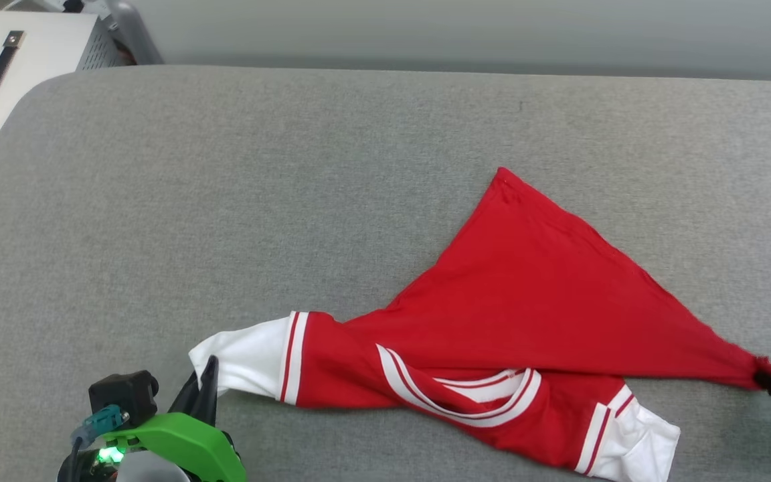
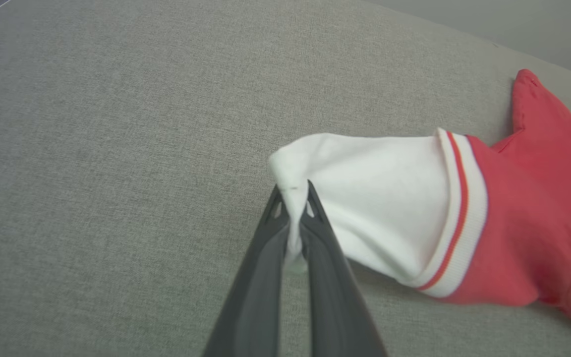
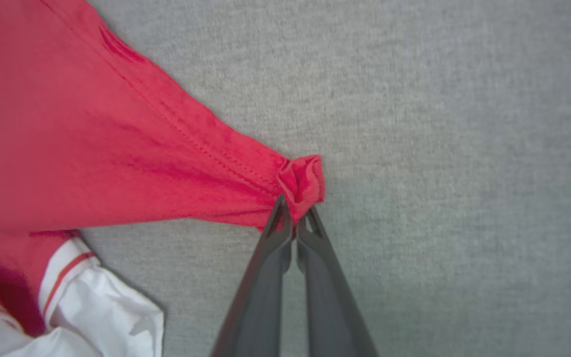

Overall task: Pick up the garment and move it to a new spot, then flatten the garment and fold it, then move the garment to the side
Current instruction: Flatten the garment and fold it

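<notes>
I count one garment (image 1: 533, 294) with two white sleeve ends, two end effectors and one white case (image 1: 31, 60). The red garment lies rumpled on the grey counter (image 1: 292, 167), from six round to four o'clock. The case, with its black handle, sits beyond the counter's corner at ten o'clock, well apart. My left end effector (image 1: 206, 375), at seven o'clock, is clamped on one white sleeve end. My right end effector (image 1: 763, 379), at four o'clock, pinches a bunched red corner.
</notes>
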You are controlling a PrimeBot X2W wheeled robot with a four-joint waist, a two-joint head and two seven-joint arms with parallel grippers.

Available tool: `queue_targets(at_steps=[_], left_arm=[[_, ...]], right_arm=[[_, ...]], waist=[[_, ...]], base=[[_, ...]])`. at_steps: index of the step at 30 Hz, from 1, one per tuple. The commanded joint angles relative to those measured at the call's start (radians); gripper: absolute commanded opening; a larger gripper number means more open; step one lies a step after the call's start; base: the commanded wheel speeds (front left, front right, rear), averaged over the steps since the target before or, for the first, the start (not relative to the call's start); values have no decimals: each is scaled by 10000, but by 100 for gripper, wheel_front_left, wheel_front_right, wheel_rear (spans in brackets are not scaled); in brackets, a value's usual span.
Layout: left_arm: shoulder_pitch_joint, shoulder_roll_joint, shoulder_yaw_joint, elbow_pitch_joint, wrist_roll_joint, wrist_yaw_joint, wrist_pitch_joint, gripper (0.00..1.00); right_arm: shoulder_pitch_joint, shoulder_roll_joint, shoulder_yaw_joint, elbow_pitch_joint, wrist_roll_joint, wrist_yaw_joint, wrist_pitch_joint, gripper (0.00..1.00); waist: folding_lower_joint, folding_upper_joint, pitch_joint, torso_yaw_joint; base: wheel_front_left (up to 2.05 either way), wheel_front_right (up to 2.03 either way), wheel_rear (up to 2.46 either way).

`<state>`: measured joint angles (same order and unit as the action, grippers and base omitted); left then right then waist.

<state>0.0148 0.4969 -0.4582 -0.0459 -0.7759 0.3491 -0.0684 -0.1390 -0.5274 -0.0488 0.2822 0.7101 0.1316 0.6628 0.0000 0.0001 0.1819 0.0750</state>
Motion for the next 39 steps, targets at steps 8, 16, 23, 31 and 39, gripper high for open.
queue_targets(at_steps=[8,16,23,31,39], left_arm=[[477,134,268,220,-383,76,23,0],[474,98,238,394,-475,-1,25,0],[345,153,264,368,-456,0,22,0],[-122,-5,83,204,-261,2,5,0],[-969,-310,-280,66,182,-32,-66,0]], right_arm=[[3657,2811,-1746,-2459,-1024,-9,598,0],[4248,4039,-1871,-3069,-1367,-9,818,100],[3565,3502,-1492,-3241,-1826,-9,-762,100],[1679,3196,-948,-2592,-2267,-9,-3397,100],[-454,1967,356,-1601,-2125,-9,-3838,100]], waist=[[0,-1,-858,-950],[0,-1,-995,-1092],[0,-1,-866,-1120],[0,-1,-290,-891],[0,-1,303,-222]], base=[[0,0,0],[0,0,0],[0,0,0],[0,0,0],[0,0,0]])
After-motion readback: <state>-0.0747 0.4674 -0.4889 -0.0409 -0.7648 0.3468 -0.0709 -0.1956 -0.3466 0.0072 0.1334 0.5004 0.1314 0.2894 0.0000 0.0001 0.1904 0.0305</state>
